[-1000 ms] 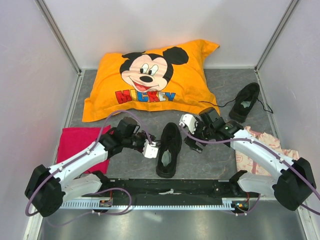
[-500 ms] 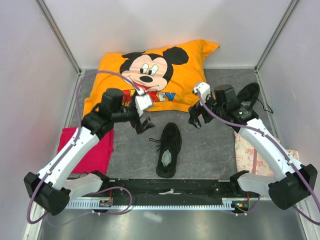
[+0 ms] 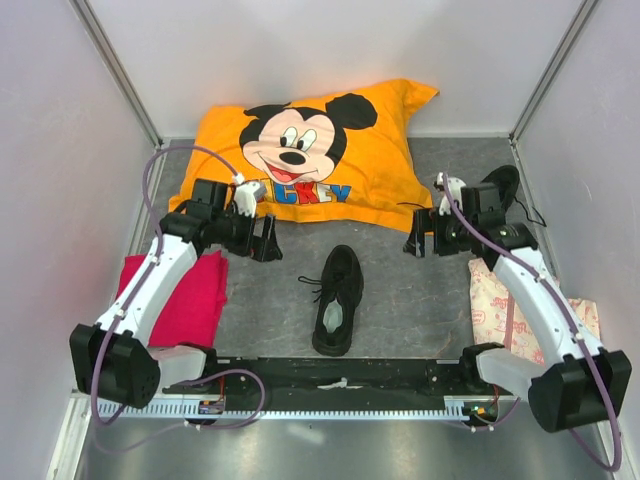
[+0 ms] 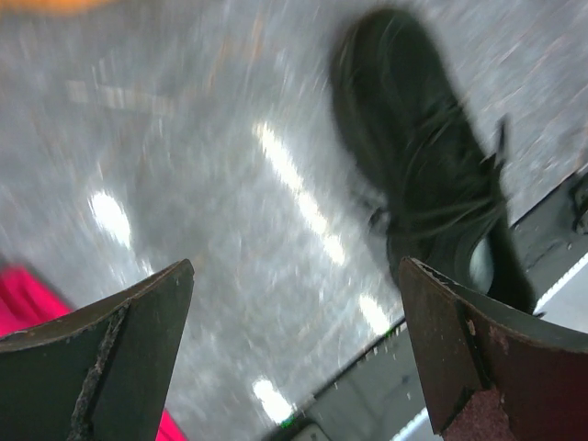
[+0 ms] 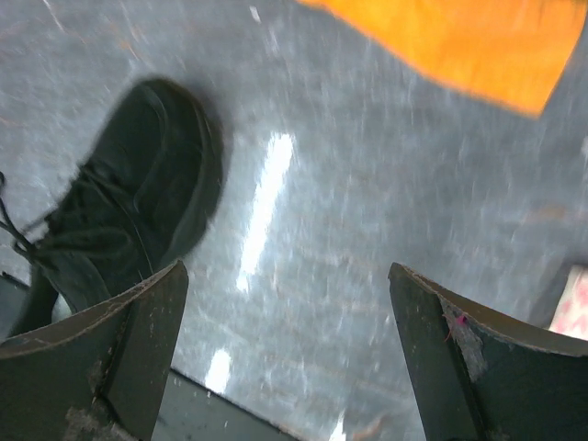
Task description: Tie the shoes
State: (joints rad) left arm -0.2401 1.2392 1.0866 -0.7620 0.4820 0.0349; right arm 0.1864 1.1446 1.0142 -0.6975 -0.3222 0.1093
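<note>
Left tool (image 4: pixel 296 276): fingers spread wide with nothing between them; it hovers above the tabletop (image 3: pixel 400 300) by the pillow's (image 3: pixel 300 160) front edge, left of the near shoe (image 3: pixel 335 300) and well apart from it
Right tool (image 5: pixel 287 271): fingers likewise wide apart and empty; it hangs right of the near shoe, just in front of the far shoe (image 3: pixel 497 190)
Near shoe: lies mid-tabletop between the two arms, toe toward the pillow, heel toward the rail (image 3: pixel 340 375); its laces (image 3: pixel 310 286) stray off the left side and look untied
Far shoe: back right corner, partly hidden behind the right arm; a thin lace trails from it toward the pillow
Risk, missed lace: the laces are thin and black on a black shoe; a closing tool could pinch the upper, or nothing at all
Risk, sliding: nothing pins the shoe; a pull from one side alone would likely drag or spin it on the smooth surface
Risk, snagging: the right arm sits close over the far shoe; a sweep could catch its trailing lace
Risk, sight: both wrist views are smeared, so fine aim is doubtful
Tabletop: dark grey, mottled, glossy with lamp glare; a red cloth (image 3: pixel 190 295) at left and a patterned cloth (image 3: pixel 500 315) at right
Room: pale plain walls (image 3: pixel 300 50) enclosing three sides
</note>
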